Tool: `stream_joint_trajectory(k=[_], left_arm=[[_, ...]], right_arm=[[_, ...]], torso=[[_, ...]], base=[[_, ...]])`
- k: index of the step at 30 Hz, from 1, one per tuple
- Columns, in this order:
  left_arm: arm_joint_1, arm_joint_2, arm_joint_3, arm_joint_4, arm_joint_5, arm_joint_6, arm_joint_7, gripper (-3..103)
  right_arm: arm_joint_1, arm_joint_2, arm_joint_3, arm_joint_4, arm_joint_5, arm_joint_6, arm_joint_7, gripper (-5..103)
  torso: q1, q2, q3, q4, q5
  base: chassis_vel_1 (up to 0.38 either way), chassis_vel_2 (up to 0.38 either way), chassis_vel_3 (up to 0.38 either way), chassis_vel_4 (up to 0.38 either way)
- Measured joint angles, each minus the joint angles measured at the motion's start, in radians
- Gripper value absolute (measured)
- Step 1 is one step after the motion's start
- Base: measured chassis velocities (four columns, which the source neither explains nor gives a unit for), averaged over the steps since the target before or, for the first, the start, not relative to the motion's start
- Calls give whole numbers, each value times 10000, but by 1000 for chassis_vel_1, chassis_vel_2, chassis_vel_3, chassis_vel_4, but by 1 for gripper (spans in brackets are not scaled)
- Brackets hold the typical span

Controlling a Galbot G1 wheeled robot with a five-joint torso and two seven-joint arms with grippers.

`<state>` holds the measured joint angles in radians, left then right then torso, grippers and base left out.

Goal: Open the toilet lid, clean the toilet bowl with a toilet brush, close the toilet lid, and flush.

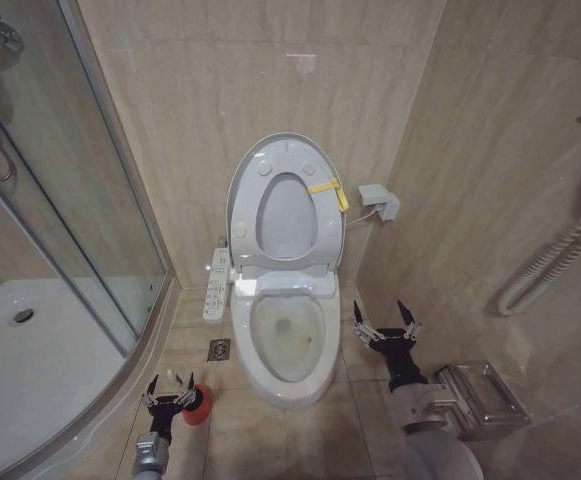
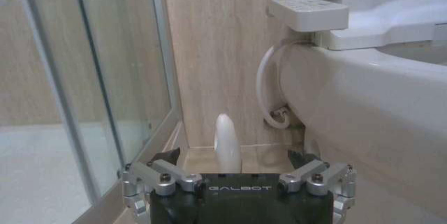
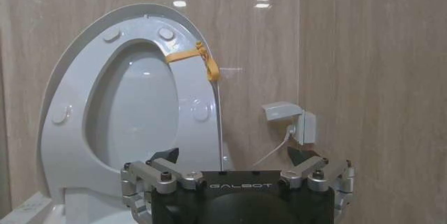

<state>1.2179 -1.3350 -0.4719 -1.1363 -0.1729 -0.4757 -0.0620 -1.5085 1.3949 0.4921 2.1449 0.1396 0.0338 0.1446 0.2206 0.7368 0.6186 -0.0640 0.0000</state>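
The glossy white plastic oval toilet lid (image 1: pixel 242 180) stands raised against the beige tiled wall (image 1: pixel 170 120), with the white ring-shaped seat (image 1: pixel 322 225) lifted upright against it and a yellow strap (image 1: pixel 328 188) tied around the seat's rim. Below them the white ceramic toilet bowl (image 1: pixel 270 385) lies exposed, its basin faintly brown-stained around a little water. A white control panel (image 1: pixel 216 284) juts out along the bowl's left side. The left gripper (image 1: pixel 170 395) hangs low over the tiled floor (image 1: pixel 240 430) to the left of the bowl, its fingers spread apart, right at the red cylindrical holder cup (image 1: pixel 199 403); from the left wrist view the pale handle of the toilet brush (image 2: pixel 227 143) stands upright between the parted fingers, apart from both. The right gripper (image 1: pixel 386 318) hovers just beside the bowl's right edge, pointing toward the wall, fingers also spread wide and holding nothing. A glass shower enclosure (image 1: pixel 60 200) fills the left.
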Motion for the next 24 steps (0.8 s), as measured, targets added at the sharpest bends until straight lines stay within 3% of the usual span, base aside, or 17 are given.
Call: stream_joint_trajectory(k=[24], left_arm=[[-10,-119,-46,255,126,-162,13,100]], right_arm=[[3,0,0,-1,0,0,0,100]], torso=[[3,-1,1,1,0]], base=[[-31,25,25,-24]])
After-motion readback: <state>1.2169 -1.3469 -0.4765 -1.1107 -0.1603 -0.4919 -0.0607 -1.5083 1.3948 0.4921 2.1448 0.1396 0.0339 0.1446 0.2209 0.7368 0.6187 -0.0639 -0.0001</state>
